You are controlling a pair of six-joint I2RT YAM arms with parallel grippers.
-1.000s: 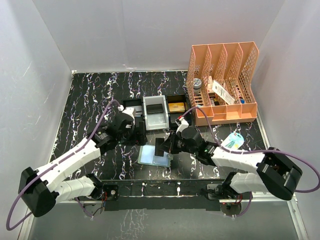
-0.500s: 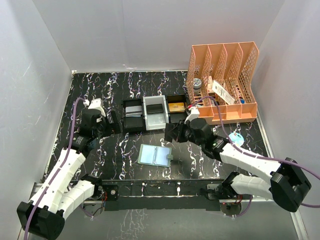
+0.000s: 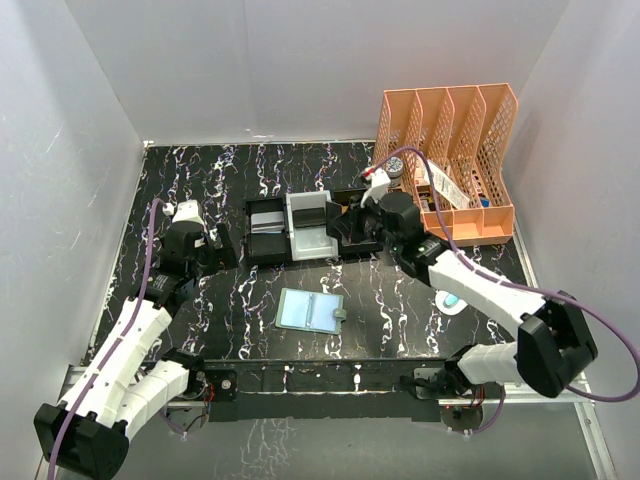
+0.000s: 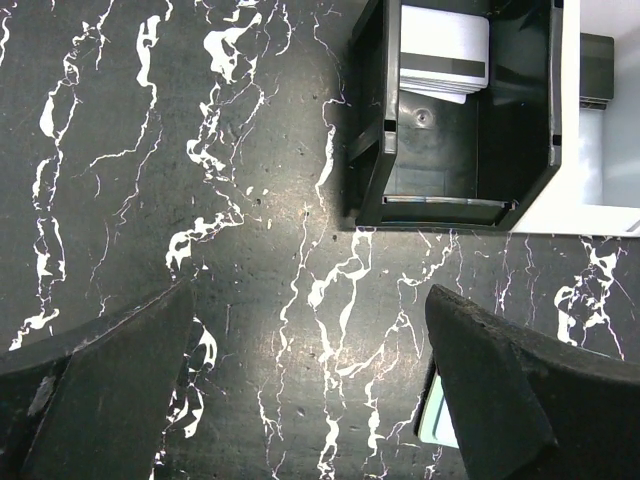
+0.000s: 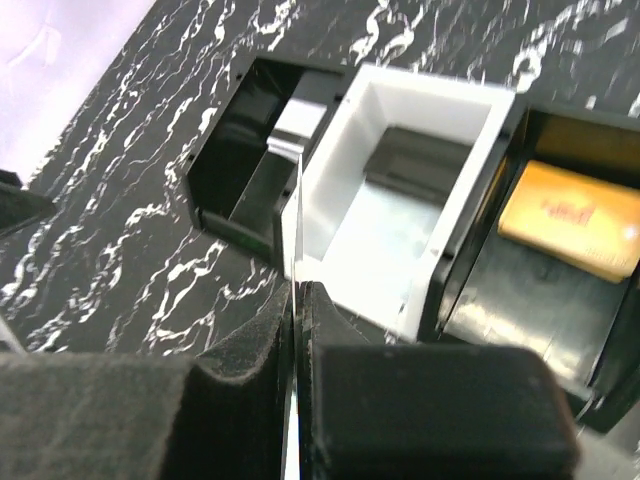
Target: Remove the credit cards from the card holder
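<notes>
Pinching a thin credit card (image 5: 299, 190) edge-on, the clenched right gripper (image 5: 298, 290) hangs above the white tray (image 5: 430, 100), the left gripper (image 4: 310, 345) gapes released just left of the black tray (image 4: 370, 150), and the card holder (image 3: 310, 311) lies open at near-centre of the table (image 3: 190, 180).

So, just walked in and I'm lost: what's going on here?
The right pincer is shut on a thin credit card, seen edge-on, above the row of black and white plastic trays. The left pincer hangs open and empty. The sage-green bifold card holder lies open on the marbled black table.
</notes>
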